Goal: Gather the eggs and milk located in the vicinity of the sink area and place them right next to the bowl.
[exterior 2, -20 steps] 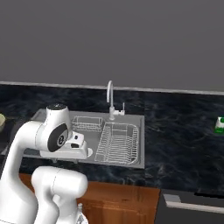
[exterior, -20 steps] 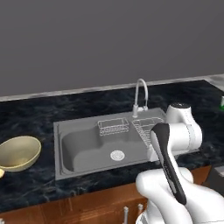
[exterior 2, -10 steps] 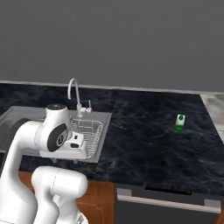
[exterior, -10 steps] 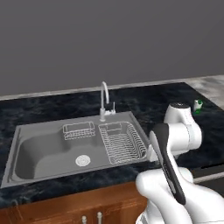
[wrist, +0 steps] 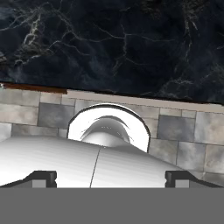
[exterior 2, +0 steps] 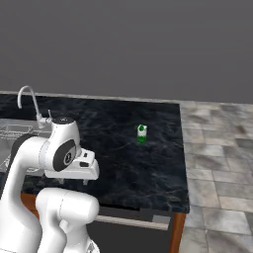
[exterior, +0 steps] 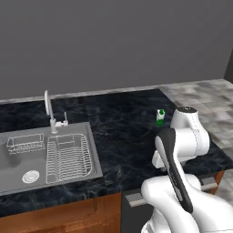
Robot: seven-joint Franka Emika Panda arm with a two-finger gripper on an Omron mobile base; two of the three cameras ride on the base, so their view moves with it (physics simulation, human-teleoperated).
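The milk [exterior: 160,117] is a small green carton with a white top, upright on the black marble counter near its right end; it also stands on the counter in the right base view [exterior 2: 142,134]. The sink [exterior: 27,159] lies at the left, with its faucet [exterior: 47,105] behind it, and reaches the left edge of the right base view [exterior 2: 9,133]. My gripper [wrist: 110,178] is open, its fingertips [wrist: 42,176] far apart with nothing between them. It hangs low by the counter's front edge, pointing down, well short of the milk. The eggs and the bowl are out of view.
A wire rack [exterior: 68,152] sits on the sink's right side. The black counter [exterior 2: 123,163] ends at the right, where a grey tiled floor [exterior 2: 217,163] begins. A wooden cabinet front [exterior: 68,214] runs below the counter.
The whole picture has shifted: the base has driven to the right, so the sink slid left, the bowl left the view and the milk came toward the middle. The gripper stayed open.
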